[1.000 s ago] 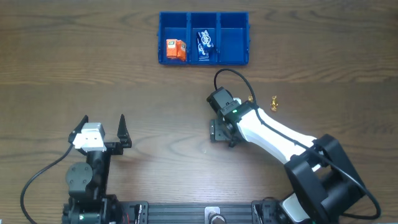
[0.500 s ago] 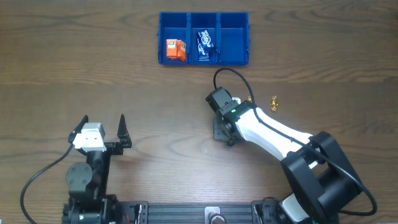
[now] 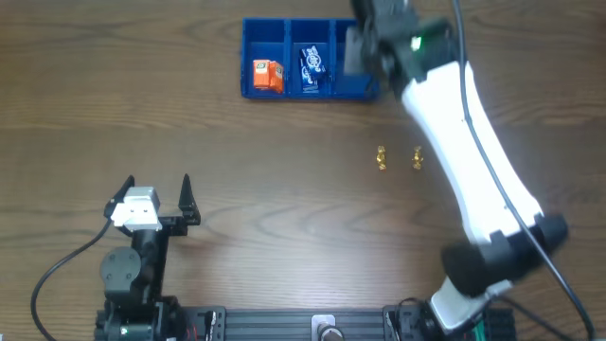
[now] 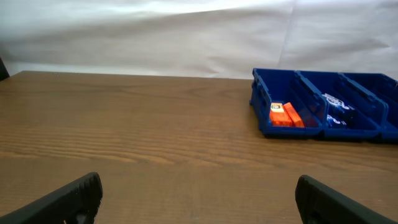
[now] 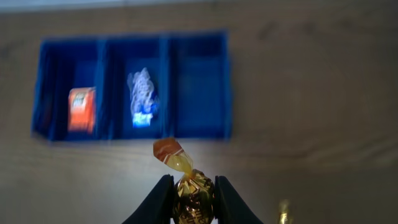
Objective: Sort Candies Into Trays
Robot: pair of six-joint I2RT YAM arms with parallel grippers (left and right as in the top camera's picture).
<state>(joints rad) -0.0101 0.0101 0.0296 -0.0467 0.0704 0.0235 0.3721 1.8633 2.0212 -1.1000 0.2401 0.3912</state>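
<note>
Candy [image 5: 186, 180] in gold wrap sits clenched in the right gripper [image 5: 193, 200], which has swung from mid-table up to the blue tray [image 3: 244, 57]; the empty end compartment looks the likely drop. Two gold candies [image 3: 381, 158] wait on the table [image 3: 189, 114]. Left gripper [image 3: 157, 192] rests released.

Right claw [image 5: 194, 188] tight, left claw [image 4: 199, 202] wide.

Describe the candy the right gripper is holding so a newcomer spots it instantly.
Find the blue three-compartment tray at the far side of the table; the right gripper hangs close to it. Between its fingers sits a gold-foil candy, twisted wrapper end poking past them. Two similar gold candies lie loose on the table; this is the only one held.
</note>
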